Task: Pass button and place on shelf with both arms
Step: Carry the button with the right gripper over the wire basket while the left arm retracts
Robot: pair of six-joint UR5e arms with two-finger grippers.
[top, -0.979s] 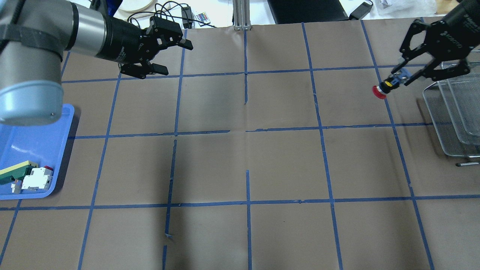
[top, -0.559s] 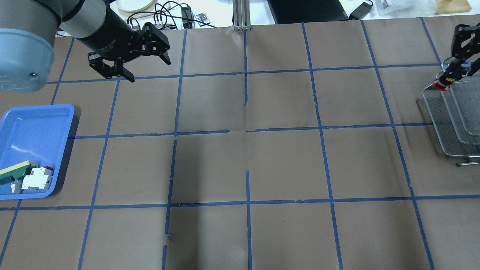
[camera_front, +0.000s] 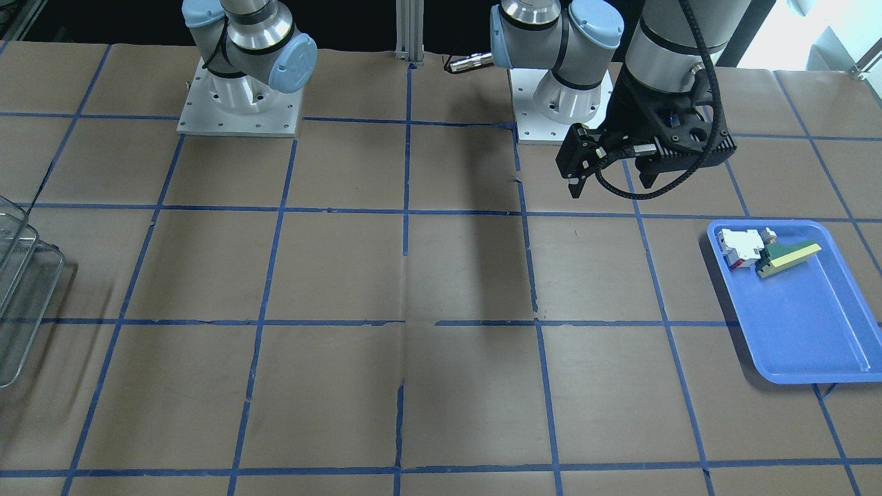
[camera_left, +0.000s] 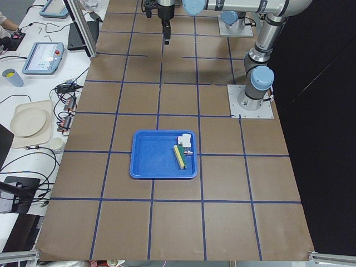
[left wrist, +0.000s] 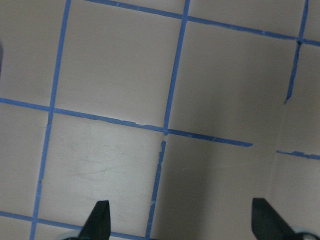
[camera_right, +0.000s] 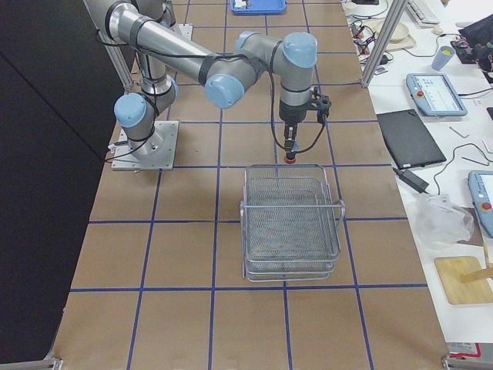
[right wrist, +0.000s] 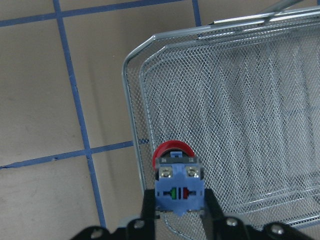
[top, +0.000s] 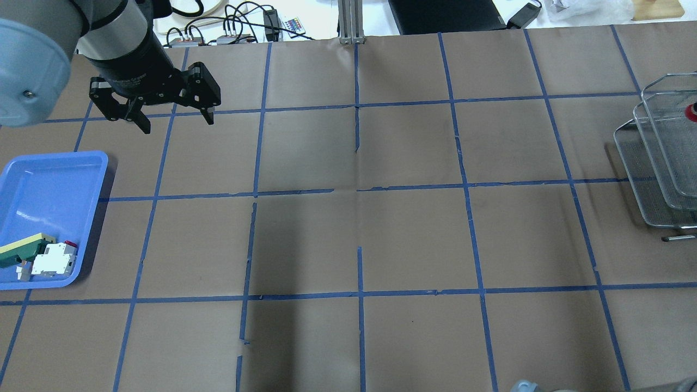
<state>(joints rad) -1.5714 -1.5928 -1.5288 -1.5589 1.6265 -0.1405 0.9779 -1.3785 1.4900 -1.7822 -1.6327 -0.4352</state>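
The button [right wrist: 172,151], red cap down and blue back up, is held between my right gripper's [right wrist: 179,202] fingers. It hangs over the edge of the wire-mesh shelf [right wrist: 240,100]. In the overhead view only the red cap [top: 691,111] shows, above the shelf [top: 653,169] at the right edge, and the right gripper is out of frame. The exterior right view shows the gripper [camera_right: 290,145] pointing down at the shelf's [camera_right: 291,223] near rim. My left gripper [top: 177,123] is open and empty, pointing down over the far left of the table; it also shows in the front-facing view [camera_front: 610,184].
A blue tray [top: 49,174] at the left edge holds a white-and-red block [top: 53,259] and a green-and-yellow wedge [top: 22,250]. The table is brown paper with a blue tape grid. Cables and equipment lie beyond the far edge.
My right gripper carried the button to the right, out of the overhead frame, to above the shelf. My left gripper drew back to the left and turned to point downward.
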